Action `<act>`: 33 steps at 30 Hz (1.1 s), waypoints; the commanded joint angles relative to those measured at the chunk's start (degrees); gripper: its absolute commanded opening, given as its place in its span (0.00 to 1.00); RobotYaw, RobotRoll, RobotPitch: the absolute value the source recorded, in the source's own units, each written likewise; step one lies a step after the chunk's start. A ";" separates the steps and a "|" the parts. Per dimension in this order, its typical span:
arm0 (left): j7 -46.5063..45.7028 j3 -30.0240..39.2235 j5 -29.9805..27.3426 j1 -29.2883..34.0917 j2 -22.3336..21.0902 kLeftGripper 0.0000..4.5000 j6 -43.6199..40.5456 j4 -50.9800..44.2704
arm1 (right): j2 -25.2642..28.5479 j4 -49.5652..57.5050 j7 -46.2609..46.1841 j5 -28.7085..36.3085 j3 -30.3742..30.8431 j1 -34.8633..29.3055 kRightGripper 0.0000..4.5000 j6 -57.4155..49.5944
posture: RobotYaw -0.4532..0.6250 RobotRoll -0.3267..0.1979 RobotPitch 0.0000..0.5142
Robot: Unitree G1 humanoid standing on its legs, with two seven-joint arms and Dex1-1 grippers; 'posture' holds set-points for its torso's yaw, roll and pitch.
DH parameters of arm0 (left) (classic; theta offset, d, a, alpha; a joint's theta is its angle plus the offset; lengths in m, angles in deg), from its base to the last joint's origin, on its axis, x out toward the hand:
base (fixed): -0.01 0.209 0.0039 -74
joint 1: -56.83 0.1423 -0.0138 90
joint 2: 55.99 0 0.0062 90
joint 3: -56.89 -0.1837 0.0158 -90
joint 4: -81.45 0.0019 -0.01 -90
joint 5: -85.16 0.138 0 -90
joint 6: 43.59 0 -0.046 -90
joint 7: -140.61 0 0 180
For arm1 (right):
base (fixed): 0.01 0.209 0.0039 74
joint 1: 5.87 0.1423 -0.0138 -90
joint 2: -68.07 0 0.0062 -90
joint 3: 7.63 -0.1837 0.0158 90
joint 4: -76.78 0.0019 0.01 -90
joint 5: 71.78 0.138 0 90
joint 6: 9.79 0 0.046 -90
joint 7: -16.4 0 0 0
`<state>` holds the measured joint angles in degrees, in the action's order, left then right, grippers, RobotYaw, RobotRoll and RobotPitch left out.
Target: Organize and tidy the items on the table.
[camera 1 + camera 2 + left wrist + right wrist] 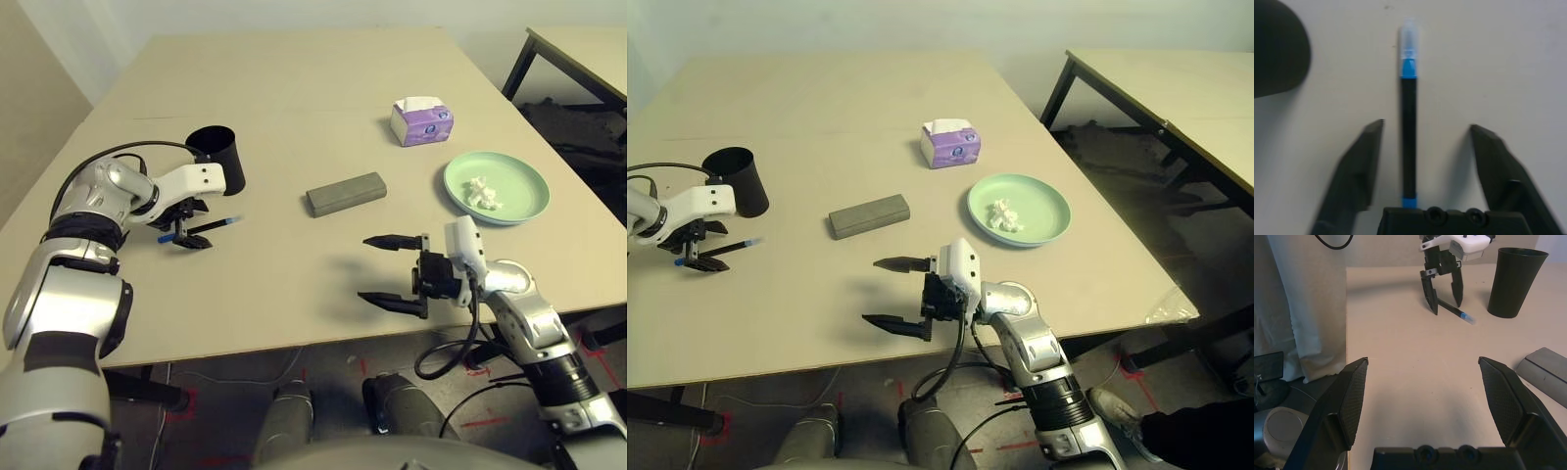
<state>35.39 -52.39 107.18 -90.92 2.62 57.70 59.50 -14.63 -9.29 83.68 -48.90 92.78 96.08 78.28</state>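
A slim blue-black pen (1409,137) lies flat on the beige table (294,78) at the left, just in front of the black tapered cup (220,157). My left gripper (1426,125) is open and straddles the pen, with a gap showing on both sides of it. The grey glasses case (346,193) lies mid-table. A crumpled white tissue (483,192) rests on the green plate (519,176) at the right. My right gripper (364,268) stands wide open near the front edge, with nothing between its fingers, pointing left toward the pen (1457,312) and cup (1515,281).
A purple and white tissue box (421,120) stands behind the green plate. A second, black-legged table (1176,88) stands off to the right. The table's front edge runs just below my right gripper.
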 commanded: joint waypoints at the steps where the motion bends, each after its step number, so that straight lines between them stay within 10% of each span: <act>1: -0.59 0.16 0.12 0.40 0.05 0.46 0.62 1.28 | 0.31 0.92 -0.12 0.14 0.73 -0.83 1.00 -0.63 | 0.30 0.62 0.17; 7: 0.27 0.86 -0.62 0.58 -0.67 0.02 1.63 1.15 | 0.22 0.38 0.16 0.12 0.80 -0.24 1.00 -0.82 | 0.31 0.62 0.17; 14: 4.81 5.05 -5.66 1.54 -2.73 0.02 1.22 -2.25 | -0.05 -0.17 -0.60 1.16 -0.61 0.72 1.00 -1.99 | 0.32 0.62 0.17; 20: 7.26 20.19 -23.34 13.37 -4.52 0.02 -11.57 -21.00 | -2.54 -0.38 -8.31 1.45 -4.11 0.86 1.00 -3.48 | 0.35 0.62 0.19; 27: -8.16 39.02 -39.05 33.32 -0.53 0.02 -26.21 -49.97 | -5.01 -2.75 -17.58 -2.23 -6.20 1.42 1.00 -1.25 | 0.39 0.62 0.20; 33: -26.97 46.78 -44.02 36.86 7.33 0.02 -32.74 -61.03 | -5.41 -4.02 -19.10 -3.80 -5.10 1.13 1.00 0.18 | 0.41 0.62 0.20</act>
<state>12.30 -6.61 64.40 -53.85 9.19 26.64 0.51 -19.88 -12.49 64.73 -51.80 87.34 97.52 77.76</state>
